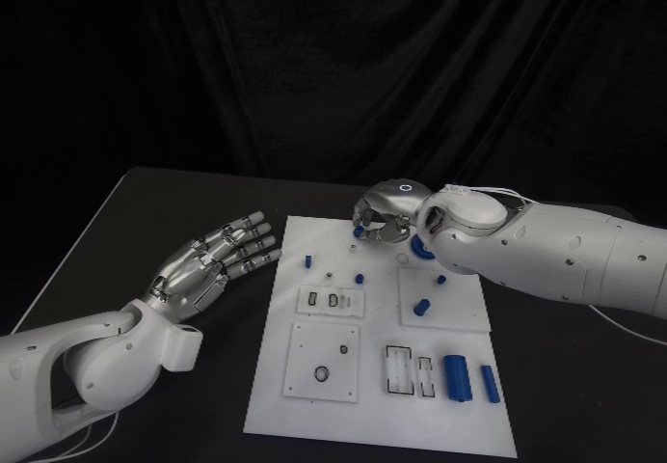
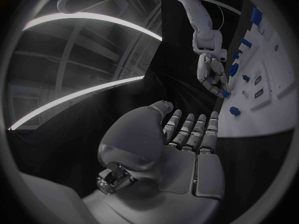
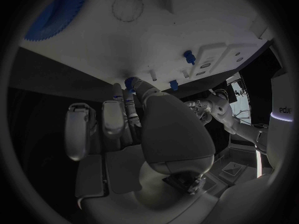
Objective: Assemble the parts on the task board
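Task board [image 1: 459, 323] lies mid-surface [image 1: 125, 207], blue parts [image 1: 455, 376] scattered over it, two cylinders at the near right. Right hand [image 1: 383, 220] is over the far edge, fingers pinching a small blue gear [image 3: 130, 82]. Left hand [image 1: 216, 258] hovers spread just left of the board, holding nothing.

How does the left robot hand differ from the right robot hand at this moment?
The left robot hand hovers beside the board, over the black table; the right robot hand is at the board's far edge. The left hand's fingers are stretched out and hold nothing; the right hand's fingers curl down around a small blue part. Both are silver, on white arms.
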You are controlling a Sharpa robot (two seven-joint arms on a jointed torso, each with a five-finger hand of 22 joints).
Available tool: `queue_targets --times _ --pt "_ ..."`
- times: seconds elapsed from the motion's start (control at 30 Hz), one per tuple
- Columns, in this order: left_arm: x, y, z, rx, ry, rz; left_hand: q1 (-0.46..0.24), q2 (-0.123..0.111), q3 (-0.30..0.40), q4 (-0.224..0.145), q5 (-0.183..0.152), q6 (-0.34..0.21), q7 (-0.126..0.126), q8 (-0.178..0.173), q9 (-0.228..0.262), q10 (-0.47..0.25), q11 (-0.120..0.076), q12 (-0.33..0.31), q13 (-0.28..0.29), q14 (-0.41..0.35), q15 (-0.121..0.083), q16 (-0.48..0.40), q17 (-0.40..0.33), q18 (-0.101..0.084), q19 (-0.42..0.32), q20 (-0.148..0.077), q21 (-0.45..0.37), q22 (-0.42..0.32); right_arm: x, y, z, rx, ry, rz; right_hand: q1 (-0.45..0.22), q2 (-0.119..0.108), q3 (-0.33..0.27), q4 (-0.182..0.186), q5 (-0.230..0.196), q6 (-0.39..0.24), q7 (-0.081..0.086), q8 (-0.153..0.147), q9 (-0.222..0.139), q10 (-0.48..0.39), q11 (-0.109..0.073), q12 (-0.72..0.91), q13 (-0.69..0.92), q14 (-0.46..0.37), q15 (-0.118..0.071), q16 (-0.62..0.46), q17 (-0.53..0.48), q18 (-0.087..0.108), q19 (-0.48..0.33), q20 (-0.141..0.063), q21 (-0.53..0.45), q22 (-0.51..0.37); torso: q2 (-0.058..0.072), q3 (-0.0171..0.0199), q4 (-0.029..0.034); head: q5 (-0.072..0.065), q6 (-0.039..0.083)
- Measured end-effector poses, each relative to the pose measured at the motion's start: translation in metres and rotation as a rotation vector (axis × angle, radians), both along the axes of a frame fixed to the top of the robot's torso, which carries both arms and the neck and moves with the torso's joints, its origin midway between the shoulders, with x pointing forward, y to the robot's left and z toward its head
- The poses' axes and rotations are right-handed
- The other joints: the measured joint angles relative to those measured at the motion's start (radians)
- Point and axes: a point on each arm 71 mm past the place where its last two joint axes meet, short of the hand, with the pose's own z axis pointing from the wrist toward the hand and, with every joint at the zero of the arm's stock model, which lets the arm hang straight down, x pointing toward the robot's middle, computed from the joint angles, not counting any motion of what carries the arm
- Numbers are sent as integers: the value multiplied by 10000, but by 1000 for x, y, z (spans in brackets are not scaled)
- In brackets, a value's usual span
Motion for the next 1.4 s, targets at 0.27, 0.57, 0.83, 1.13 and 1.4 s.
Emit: queue_targets --times 0.27,0.57,0.83,1.13,1.4 --pt "1 1 -1 6 19 25 0 0 0 0 0 0 0 0 0 0 0 0 0 0 0 0 0 1 0 0 0 0 1 -3 -5 -237 297 -263 -137 -249 -374 0 -437 -2029 129 -1529 -412 -2000 259 -368 163 -610 3 -531 -903 20 -694 40 -692 -574 0 0 -2 37 77" --pt "1 2 -1 4 30 45 0 0 0 0 0 0 0 0 0 0 0 0 0 0 0 0 0 0 0 0 0 0 1 -10 -5 -247 335 -396 -133 -245 -404 -31 -436 -2026 181 -1550 -474 -2085 280 -135 280 -660 -19 -532 -929 164 -694 40 -714 -593 -1 -1 -3 77 88" --pt "-1 6 -1 20 39 139 0 0 30 -30 0 0 0 0 0 0 0 0 0 0 0 0 0 0 0 0 0 0 -8 -27 9 -54 102 -388 38 -73 -432 -60 -307 -1785 167 -1511 -526 -2121 242 187 426 -839 -38 -806 -1322 162 -860 18 -890 -766 -4 -7 -3 45 205" --pt "-3 9 0 17 47 188 -25 26 84 -27 0 0 0 0 0 0 0 0 0 38 37 43 12 -22 0 0 0 0 -32 -71 23 263 30 -700 377 -80 -351 -362 343 -1163 542 -1511 -885 -956 -438 5200 3520 -1583 -227 -2025 -2782 322 -1078 -178 -1285 -971 -5 -5 9 -142 60" --pt "-3 11 0 27 50 232 -38 40 96 -40 0 0 0 0 0 0 0 0 0 38 37 41 12 -161 0 0 0 0 -43 -108 20 342 157 -1500 -87 -220 -584 180 -139 -1042 483 -1659 -1283 1563 -466 11843 11214 -348 -288 411 1390 303 -498 -184 -663 -52 -13 -3 -18 -72 7"
